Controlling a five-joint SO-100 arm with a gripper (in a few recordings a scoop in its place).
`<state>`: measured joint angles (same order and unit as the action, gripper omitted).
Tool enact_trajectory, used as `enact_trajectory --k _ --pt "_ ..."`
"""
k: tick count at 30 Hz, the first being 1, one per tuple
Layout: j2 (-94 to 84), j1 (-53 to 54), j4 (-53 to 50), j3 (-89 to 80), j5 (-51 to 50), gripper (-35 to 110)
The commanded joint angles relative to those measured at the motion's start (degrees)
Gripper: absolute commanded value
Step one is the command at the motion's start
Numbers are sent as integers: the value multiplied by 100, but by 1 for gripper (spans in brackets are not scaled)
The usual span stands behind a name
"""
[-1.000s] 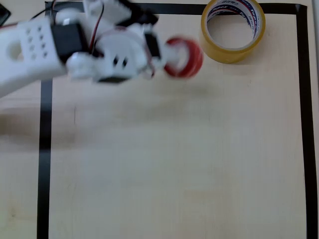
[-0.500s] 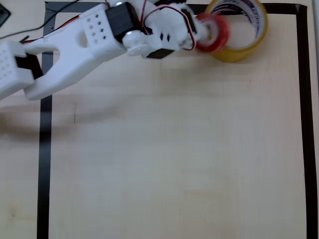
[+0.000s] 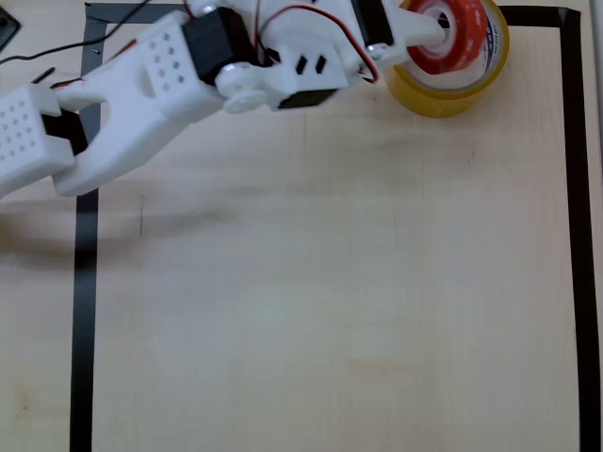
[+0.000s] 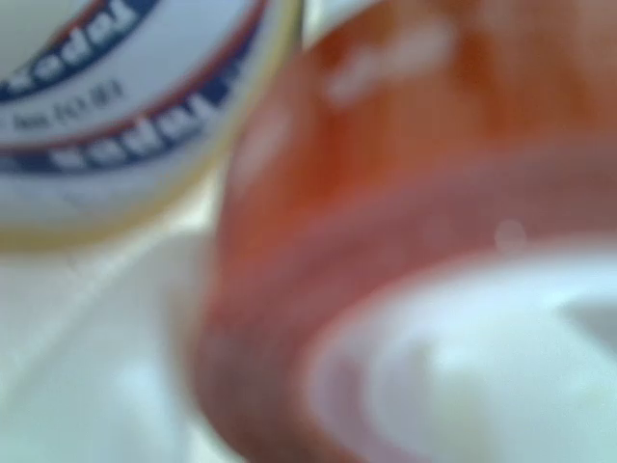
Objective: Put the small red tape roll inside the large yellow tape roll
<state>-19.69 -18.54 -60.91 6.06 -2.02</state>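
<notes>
Overhead view, read from left to right, with the large yellow tape roll (image 3: 447, 87) taken as landmark: my white arm (image 3: 122, 94) enters well to the left of it and reaches across the pale wooden table (image 3: 320, 301), inside the black tape border (image 3: 85, 282); my claw (image 3: 435, 30) ends over the landmark's opening, closed upon the small red tape roll (image 3: 452, 36), one finger (image 3: 419, 28) passing through the red ring's whitish core. The red roll sits within the yellow roll's outline, tilted rather than flat; whether it is already below the rim or hangs just above it I cannot tell from this angle. Wrist view, left to right: the landmark's white inner core with red and blue lettering (image 4: 116, 106) lies at upper left; the red roll (image 4: 405, 193), blurred and very close, lies to its right. Step in hand, as I judge it: the placing stage, carriage being done and release not yet made. The next move calls for lowering the red ring until it clears the yellow rim, then spreading my fingers and drawing the inner finger out without dragging the ring along. Count: one red roll; one yellow roll; one arm; one claw.
</notes>
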Motion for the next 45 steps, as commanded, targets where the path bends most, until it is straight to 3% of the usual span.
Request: enact_trajectory --k 1,4,7,14,16,18,22,31,37,42,45 --pt "-211 -44 519 773 -26 0" --pt "-26 -62 633 773 -62 1" --pt "26 -79 431 773 -70 14" --pt "-229 -141 -316 773 -79 16" --pt "-448 -141 -598 773 -79 9" --pt "-800 -123 -1099 773 -88 0" --pt "-1749 -185 -2443 782 -396 0" --pt "-3498 -448 -4289 703 -967 0" --pt "-4843 -132 -4280 -1204 -1160 0" --pt "-6390 167 -4061 -4184 -1169 0" --pt "-8965 352 -1503 -8736 -1134 0"
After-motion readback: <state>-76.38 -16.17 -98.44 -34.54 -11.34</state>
